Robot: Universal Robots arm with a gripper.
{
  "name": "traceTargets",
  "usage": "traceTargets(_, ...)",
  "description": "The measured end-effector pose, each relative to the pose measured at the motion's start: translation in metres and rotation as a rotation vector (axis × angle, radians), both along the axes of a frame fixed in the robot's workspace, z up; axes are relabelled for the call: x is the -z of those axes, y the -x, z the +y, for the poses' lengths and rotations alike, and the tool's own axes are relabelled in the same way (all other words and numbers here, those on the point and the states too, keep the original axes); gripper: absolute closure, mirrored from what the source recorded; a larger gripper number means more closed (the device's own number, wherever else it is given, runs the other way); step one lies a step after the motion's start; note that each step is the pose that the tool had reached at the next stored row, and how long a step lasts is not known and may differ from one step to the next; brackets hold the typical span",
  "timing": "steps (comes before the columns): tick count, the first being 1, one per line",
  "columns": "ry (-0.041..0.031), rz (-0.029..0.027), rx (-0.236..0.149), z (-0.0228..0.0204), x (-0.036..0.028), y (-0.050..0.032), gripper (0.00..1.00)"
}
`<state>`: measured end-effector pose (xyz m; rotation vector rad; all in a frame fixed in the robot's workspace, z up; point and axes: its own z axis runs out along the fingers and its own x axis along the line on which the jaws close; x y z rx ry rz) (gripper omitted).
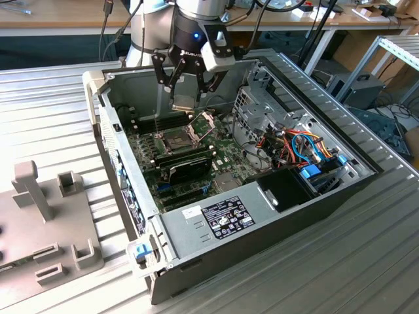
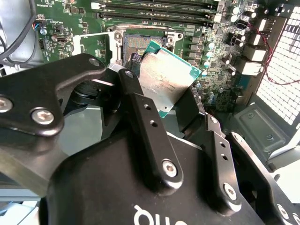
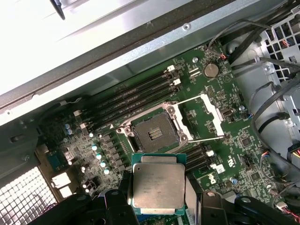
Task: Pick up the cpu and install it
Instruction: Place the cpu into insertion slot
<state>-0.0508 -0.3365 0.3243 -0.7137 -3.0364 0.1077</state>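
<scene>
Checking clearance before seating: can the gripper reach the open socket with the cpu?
Probably yes. The gripper holds the cpu near the socket; its metal frame is hinged open and nothing lies between them.

arm (image 1: 196,14): silver-grey, blue light, black cables | fingers (image 2: 150,136): black linkage bars, silver screws, white lettering

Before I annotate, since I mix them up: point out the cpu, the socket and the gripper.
cpu (image 3: 157,186): first wrist view, middle of its metal top.
socket (image 3: 153,134): first wrist view, centre of its contacts.
gripper (image 1: 190,93): exterior view, midway between its fingertips.
</scene>
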Motion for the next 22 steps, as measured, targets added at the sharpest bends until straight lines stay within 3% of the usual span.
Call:
traceTargets(4, 0.0, 0.0, 0.024, 0.0, 0.0001, 0.0, 0.45)
traceTargets(10, 0.0001, 0.0, 0.089, 0.0, 0.0002, 0.0, 0.45)
traceTargets(22, 0.0, 0.0, 0.094, 0.0, 0.0003, 0.0, 0.45)
